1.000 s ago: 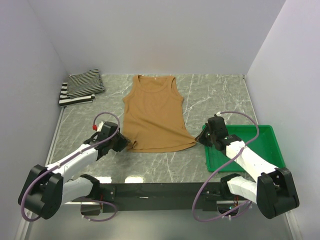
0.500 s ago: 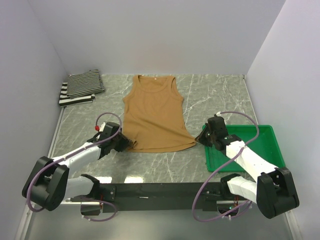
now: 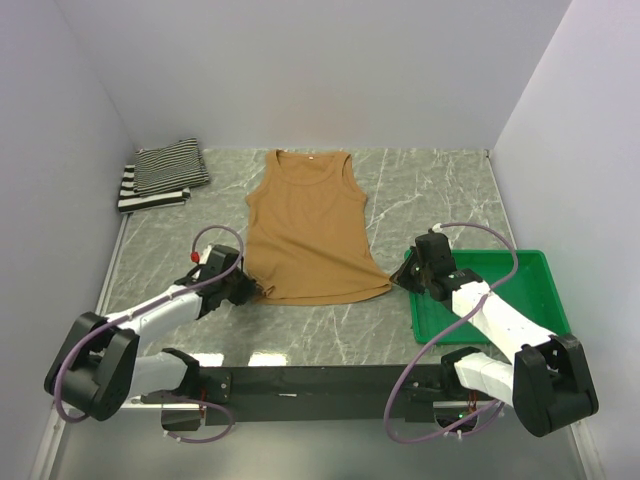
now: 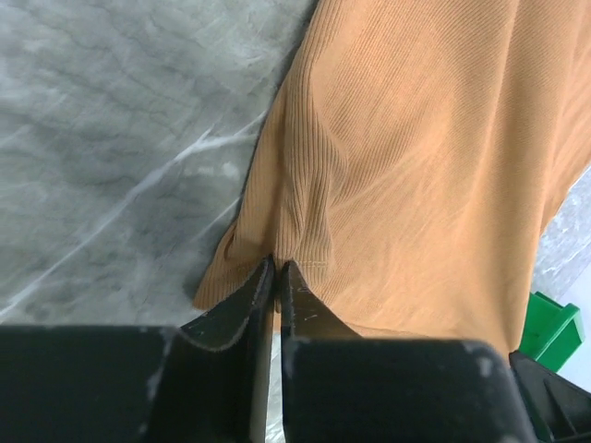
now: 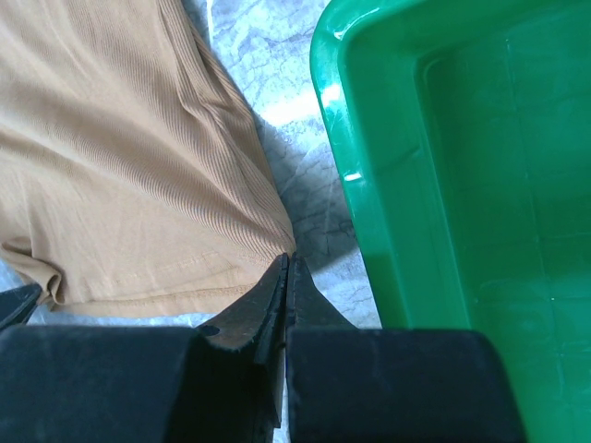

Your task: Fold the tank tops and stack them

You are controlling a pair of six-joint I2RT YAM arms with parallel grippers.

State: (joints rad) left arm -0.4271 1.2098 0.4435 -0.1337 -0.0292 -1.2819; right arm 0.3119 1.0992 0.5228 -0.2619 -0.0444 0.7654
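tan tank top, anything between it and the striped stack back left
Nothing visible. Only marble tabletop lies between the tan tank top and the folded striped tops; the green tray sits on the other side.

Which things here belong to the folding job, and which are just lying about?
In the job:
- tan top, spread flat
- striped tops, two, folded and stacked far left
- left gripper, shut on the tan top's hem
- right gripper, shut at the opposite hem corner

Lying about:
- green tray, beside the right arm
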